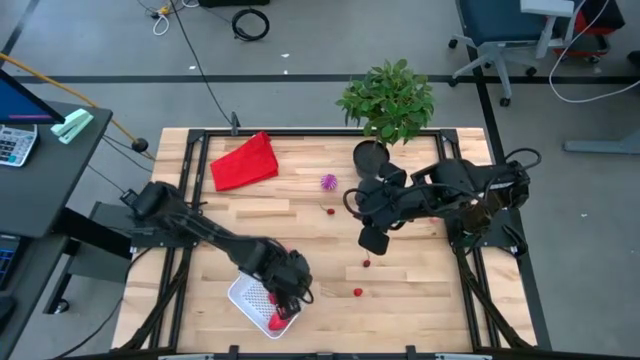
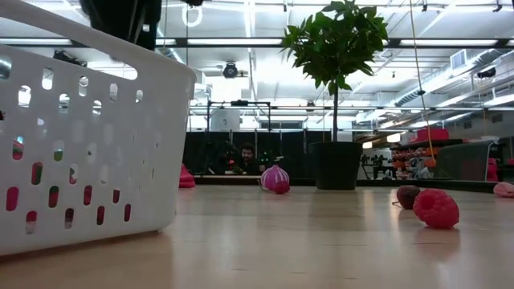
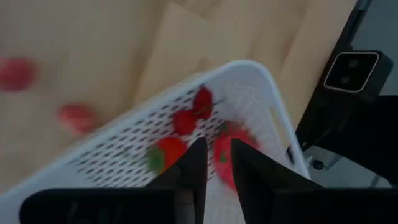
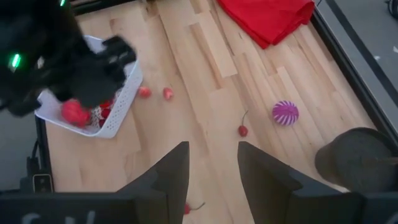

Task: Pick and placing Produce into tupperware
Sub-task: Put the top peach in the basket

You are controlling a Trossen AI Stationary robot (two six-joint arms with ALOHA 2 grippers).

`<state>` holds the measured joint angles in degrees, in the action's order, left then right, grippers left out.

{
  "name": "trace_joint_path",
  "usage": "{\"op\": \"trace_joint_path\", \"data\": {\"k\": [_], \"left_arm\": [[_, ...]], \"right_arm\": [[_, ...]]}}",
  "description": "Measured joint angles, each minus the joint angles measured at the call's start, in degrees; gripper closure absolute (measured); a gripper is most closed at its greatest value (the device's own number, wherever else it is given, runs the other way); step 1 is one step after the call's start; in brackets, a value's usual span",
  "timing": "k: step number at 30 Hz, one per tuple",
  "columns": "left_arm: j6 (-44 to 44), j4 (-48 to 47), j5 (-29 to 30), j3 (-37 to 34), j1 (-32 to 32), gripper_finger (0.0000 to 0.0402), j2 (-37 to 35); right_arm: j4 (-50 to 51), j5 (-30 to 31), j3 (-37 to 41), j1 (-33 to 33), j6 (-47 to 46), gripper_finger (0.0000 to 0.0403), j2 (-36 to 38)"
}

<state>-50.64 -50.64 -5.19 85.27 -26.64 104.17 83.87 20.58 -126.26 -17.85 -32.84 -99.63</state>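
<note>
The white tupperware [image 1: 245,293] sits near the table's front edge, left of centre, with several red fruit pieces in it, among them a strawberry [image 3: 229,163] and two cherries [image 3: 185,121]. My left gripper [image 3: 217,146] hovers over its far right side, pointing steeply down, open by a narrow gap with nothing between the fingers. My right gripper [image 4: 213,149] hangs open and empty high above the table's middle right [image 1: 374,238]. On the bare table lie a spiky purple ball [image 4: 285,112], a stemmed cherry [image 4: 242,130] and two red pieces [image 1: 367,263] [image 1: 358,292].
A red cloth [image 1: 244,162] lies at the far left of the table. A green plant in a black pot [image 1: 370,157] stands at the far edge, just behind my right arm. The table's middle, between the container and the purple ball, holds a stemmed cherry and two red pieces.
</note>
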Motion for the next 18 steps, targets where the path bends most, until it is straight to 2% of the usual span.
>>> {"op": "trace_joint_path", "data": {"k": [4,8,12,18], "left_arm": [[3.2,-5.4,0.8,0.0,2.5,0.0334,-4.8],[6.6,-10.5,5.8,0.0,6.2,0.0328,-8.1],[11.7,-12.6,7.2,0.0,10.5,0.0301,-9.1],[21.9,-11.1,7.1,-0.5,14.7,0.0243,-7.1]], "right_arm": [[0.2,0.0,0.0,0.0,0.0,0.0258,0.0],[0.2,0.6,0.0,0.1,0.0,0.0258,0.0],[0.2,1.6,0.0,0.1,0.0,0.0258,0.0],[0.2,1.9,0.0,0.4,0.0,0.0258,0.0]]}}
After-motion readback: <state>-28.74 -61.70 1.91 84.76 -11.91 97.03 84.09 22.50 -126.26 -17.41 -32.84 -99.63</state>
